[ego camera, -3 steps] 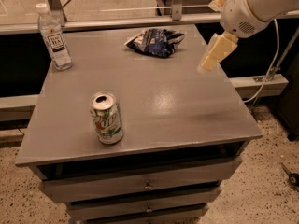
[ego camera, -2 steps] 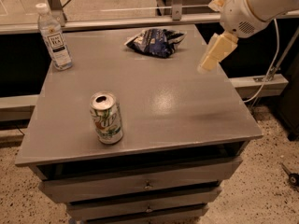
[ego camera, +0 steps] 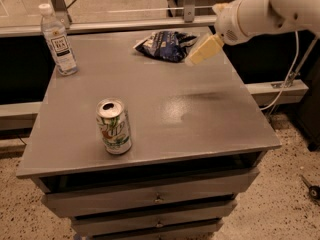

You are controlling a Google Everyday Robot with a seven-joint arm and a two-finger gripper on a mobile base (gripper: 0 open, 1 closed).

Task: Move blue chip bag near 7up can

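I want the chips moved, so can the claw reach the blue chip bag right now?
Probably yes. The claw hangs close beside the blue chip bag, and nothing stands between them.

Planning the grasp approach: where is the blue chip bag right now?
In the camera view, the blue chip bag lies at the far edge of the table, right of centre, with the gripper close beside it on the right.
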